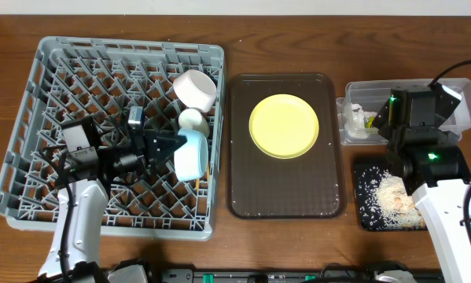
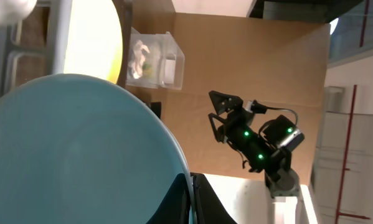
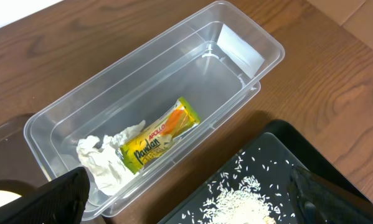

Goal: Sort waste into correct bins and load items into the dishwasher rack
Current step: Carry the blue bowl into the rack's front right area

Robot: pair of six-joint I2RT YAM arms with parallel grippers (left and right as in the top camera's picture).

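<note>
Clasping the blue cup (image 1: 194, 157), the left end effector (image 1: 176, 148) is above the rack (image 1: 125, 49), close to its right wall.
The right end effector (image 3: 192, 211) hangs spread and empty over the edge between one clear tub (image 3: 142, 68), holding one napkin (image 3: 102, 163) and one wrapper (image 3: 159, 140), and one black tray (image 3: 286, 149) of scraps (image 3: 242, 202). One yellow plate (image 1: 284, 126) sits alone on the brown tray (image 1: 243, 189), with bare desk (image 1: 298, 244) in front.

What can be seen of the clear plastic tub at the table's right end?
The clear tub is a long, see-through plastic box with rounded corners and a rim, upright and lidless on the wooden table beside the black tray. At one end inside lie a crumpled white napkin and a yellow-green snack wrapper, touching each other; the rest is empty.
</note>
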